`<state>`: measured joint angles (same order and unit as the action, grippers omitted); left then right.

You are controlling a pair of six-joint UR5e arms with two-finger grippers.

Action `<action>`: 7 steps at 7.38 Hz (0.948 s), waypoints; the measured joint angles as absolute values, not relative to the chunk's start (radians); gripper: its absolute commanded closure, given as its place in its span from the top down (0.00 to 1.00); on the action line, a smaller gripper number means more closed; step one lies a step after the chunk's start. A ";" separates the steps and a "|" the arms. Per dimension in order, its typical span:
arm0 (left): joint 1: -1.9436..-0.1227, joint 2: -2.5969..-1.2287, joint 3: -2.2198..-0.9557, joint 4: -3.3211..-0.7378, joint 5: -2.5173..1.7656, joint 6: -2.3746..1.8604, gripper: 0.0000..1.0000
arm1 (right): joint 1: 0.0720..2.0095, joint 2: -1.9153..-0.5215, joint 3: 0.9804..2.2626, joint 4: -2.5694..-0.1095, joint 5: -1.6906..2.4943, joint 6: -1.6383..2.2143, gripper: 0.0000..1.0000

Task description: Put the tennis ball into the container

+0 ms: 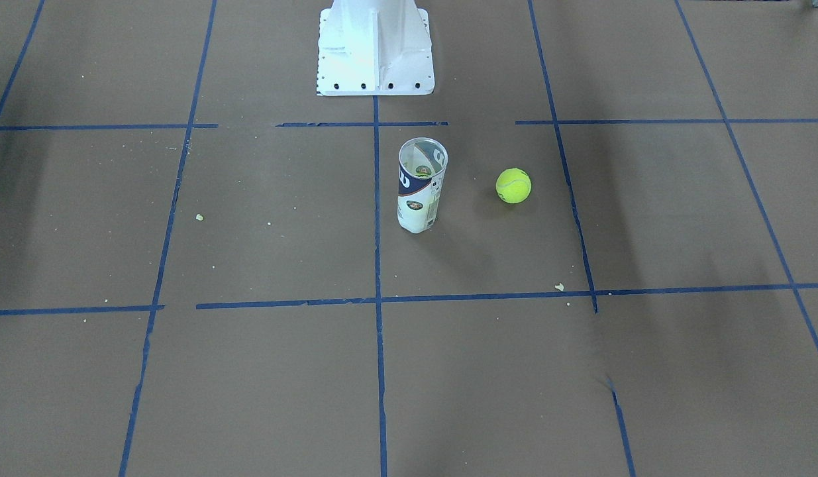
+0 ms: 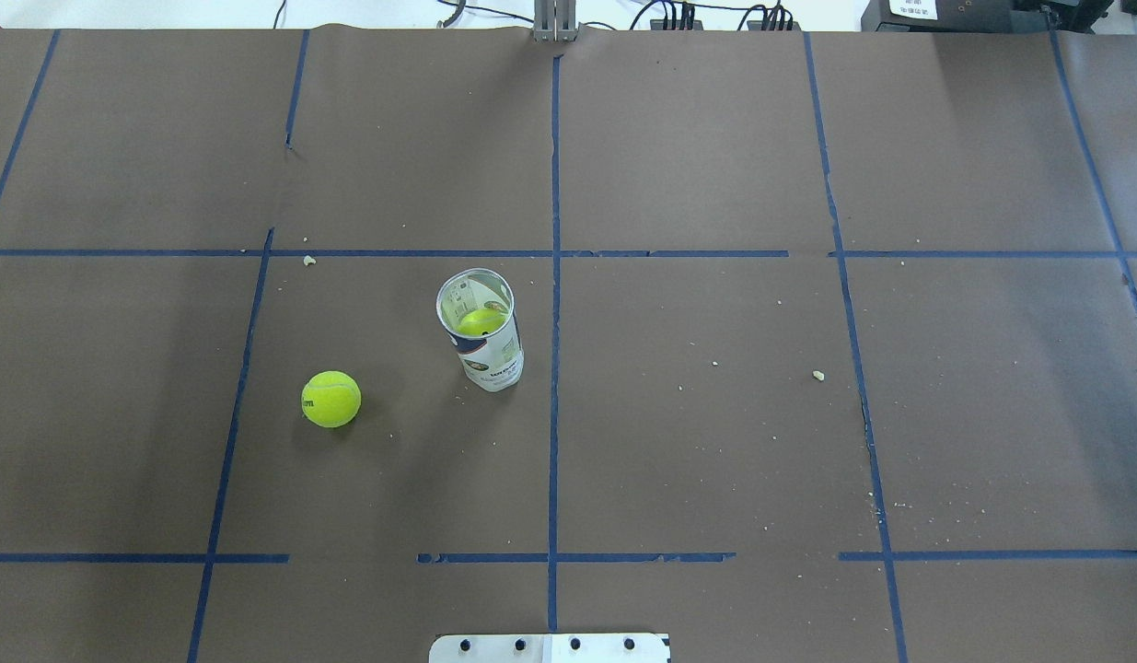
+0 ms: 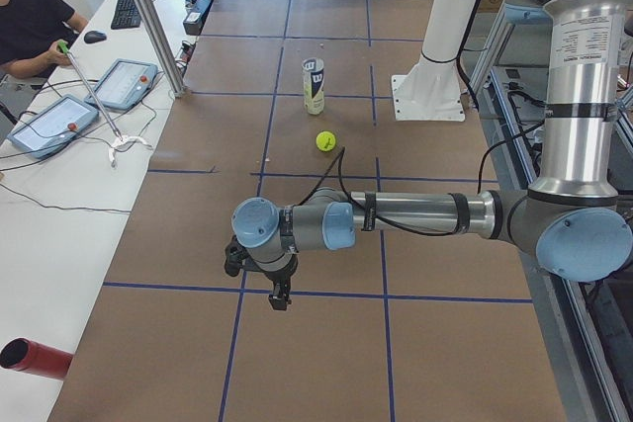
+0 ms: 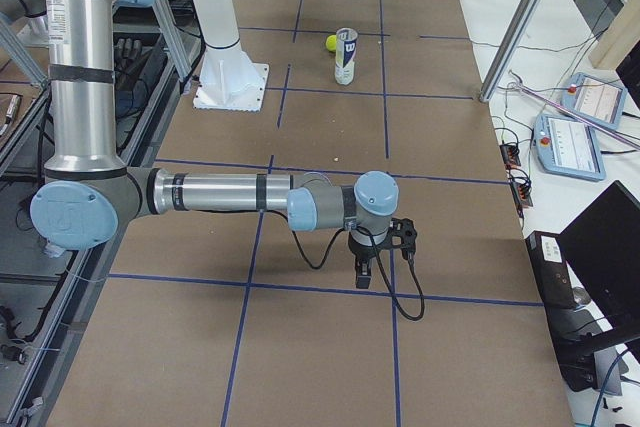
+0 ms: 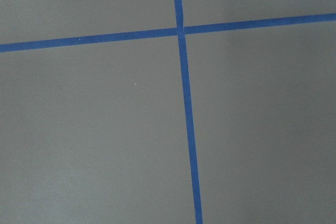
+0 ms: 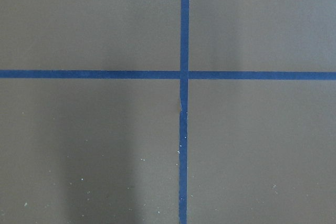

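The bench (image 2: pixel 715 442) is dull brown, ruled into a grid by blue tape lines (image 2: pixel 555 414). The tennis ball (image 2: pixel 330 399) is bright yellow-green with a small dark mark. The tube (image 2: pixel 488 354) is clear, with a navy and white label, and yellow-green shows inside it. The pedestal (image 1: pixel 375 46) is white. The left arm (image 3: pixel 415 214) and right arm (image 4: pixel 220 192) are silver with pale blue joints.

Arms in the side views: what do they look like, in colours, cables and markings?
Both match. The left arm and right arm have silver tube links, grey joint housings with light-blue caps, and a white printed label on the upright link. A black cable loops off each forearm to the wrist. The left end effector and right end effector are black.
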<state>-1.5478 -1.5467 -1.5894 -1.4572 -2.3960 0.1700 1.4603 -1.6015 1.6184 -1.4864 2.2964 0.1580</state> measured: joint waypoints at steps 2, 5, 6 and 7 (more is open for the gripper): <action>-1.546 -1.547 -1.590 -1.456 -2.396 0.164 1.00 | 1.460 -1.602 1.618 -1.486 2.296 0.158 1.00; -1.543 -1.575 -1.605 -1.452 -2.394 0.157 1.00 | 1.460 -1.601 1.618 -1.486 2.296 0.158 1.00; -1.533 -1.594 -1.633 -1.452 -2.390 0.135 1.00 | 1.460 -1.602 1.618 -1.486 2.296 0.158 1.00; -1.502 -1.619 -1.674 -1.453 -2.386 0.059 1.00 | 1.460 -1.602 1.618 -1.486 2.296 0.158 1.00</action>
